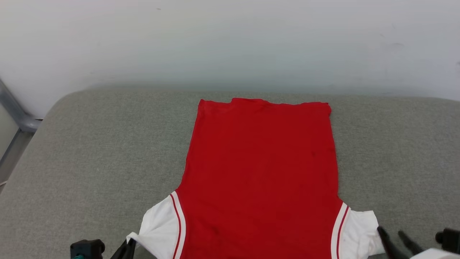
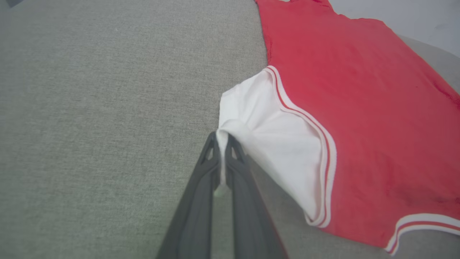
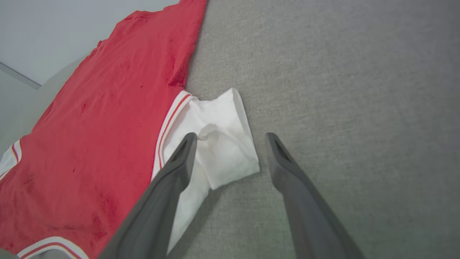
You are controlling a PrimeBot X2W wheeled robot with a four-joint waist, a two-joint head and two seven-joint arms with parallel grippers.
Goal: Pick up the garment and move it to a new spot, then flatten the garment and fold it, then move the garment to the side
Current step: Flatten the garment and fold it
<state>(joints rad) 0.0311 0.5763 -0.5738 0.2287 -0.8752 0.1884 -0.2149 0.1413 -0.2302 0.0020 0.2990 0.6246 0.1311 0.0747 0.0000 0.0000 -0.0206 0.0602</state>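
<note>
The garment (image 1: 260,172) lies spread on the grey padded surface, plain red back up, hem toward the far wall, white sleeves near me. My left gripper (image 2: 222,138) is shut on the tip of the left white sleeve (image 2: 266,144), which is pulled into a pinched peak; it also shows at the lower left of the head view as my left gripper (image 1: 127,244). My right gripper (image 3: 231,138) is open, its fingers astride the crumpled right white sleeve (image 3: 222,144), which lies loose on the surface. At the lower right of the head view my right gripper (image 1: 393,233) stands beside that sleeve (image 1: 361,232).
The grey fabric surface (image 1: 90,151) extends broadly to both sides of the garment. A pale wall (image 1: 230,43) rises behind its far edge. A grey metal frame piece (image 1: 14,111) stands at the left past the rounded corner.
</note>
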